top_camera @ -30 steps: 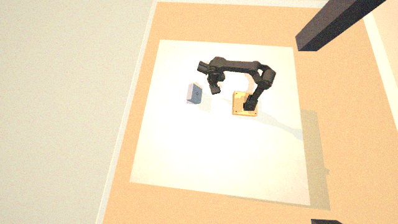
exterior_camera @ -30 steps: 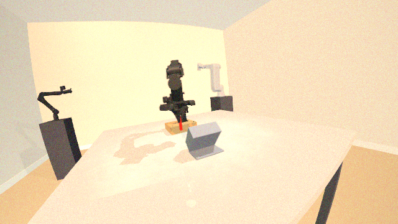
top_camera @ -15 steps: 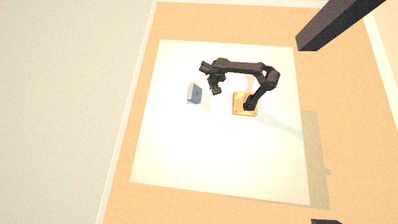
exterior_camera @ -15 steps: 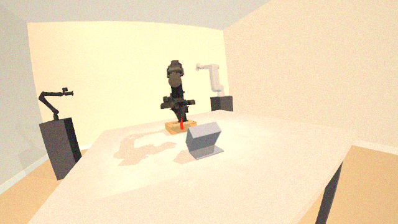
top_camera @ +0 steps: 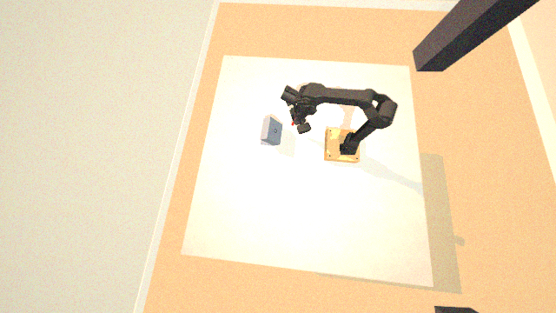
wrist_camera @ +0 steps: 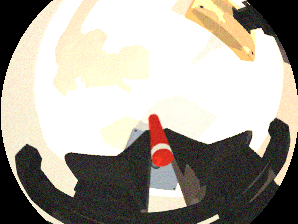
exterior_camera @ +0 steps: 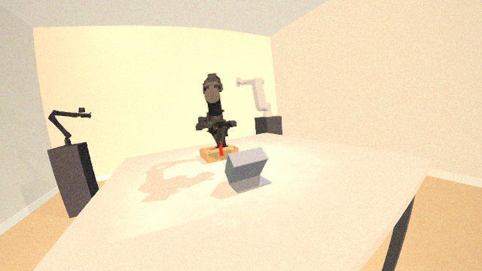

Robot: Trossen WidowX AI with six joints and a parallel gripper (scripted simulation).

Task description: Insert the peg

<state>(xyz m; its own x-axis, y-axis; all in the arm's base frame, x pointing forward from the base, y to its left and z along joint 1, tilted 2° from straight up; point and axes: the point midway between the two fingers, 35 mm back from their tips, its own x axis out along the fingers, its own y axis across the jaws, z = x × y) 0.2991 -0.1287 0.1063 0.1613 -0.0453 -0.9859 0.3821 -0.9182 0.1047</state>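
Note:
The red round peg has a pale band near its top end. My gripper is shut on the peg and holds it above the table, roughly upright in the exterior view. The grey-blue sloped panel stands on the table, apart from the peg. Its round hole shows in the top view. In the wrist view the peg's top end partly hides the hole, and the fingers cover the panel's sides.
The arm's yellow-orange base plate sits behind the gripper, on the side away from the panel. A dark beam crosses the upper right of the top view. Two other arms on dark pedestals stand beyond the table.

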